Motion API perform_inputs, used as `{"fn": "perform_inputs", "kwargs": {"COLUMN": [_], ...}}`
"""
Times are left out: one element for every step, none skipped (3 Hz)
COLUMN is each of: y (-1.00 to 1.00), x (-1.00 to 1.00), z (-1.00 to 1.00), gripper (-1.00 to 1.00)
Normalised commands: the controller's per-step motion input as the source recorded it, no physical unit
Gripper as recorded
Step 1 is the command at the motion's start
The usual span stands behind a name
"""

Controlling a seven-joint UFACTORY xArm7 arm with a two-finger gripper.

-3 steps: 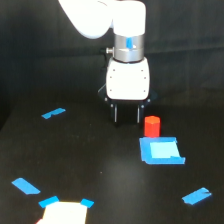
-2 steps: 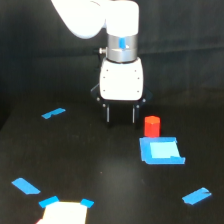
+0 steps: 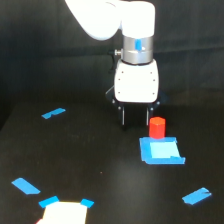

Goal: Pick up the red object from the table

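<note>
The red object (image 3: pixel 157 127) is a small upright red-orange cylinder standing on the black table (image 3: pixel 100 165), just behind a light blue square patch (image 3: pixel 161 150). My gripper (image 3: pixel 136 120) hangs from the white arm, its two dark fingers pointing down and spread apart. It is empty. The right finger (image 3: pixel 149 118) stands close to the cylinder's left side; I cannot tell whether it touches. The cylinder is beside the gripper, not between the fingers.
Blue tape pieces lie on the table at the left (image 3: pixel 53 113), the lower left (image 3: pixel 25 185) and the lower right (image 3: pixel 196 196). A pale square with blue tape corners (image 3: pixel 63 212) sits at the front edge.
The gripper has moved toward the exterior view's right, closer to the cylinder, at about the same height. The red cylinder has moved slightly to the right too.
</note>
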Motion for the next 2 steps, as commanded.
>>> {"fn": "perform_inputs", "kwargs": {"y": [-0.16,0.14], "x": [1.00,1.00], "z": [-0.45,-0.38], "gripper": [0.49,0.47]}}
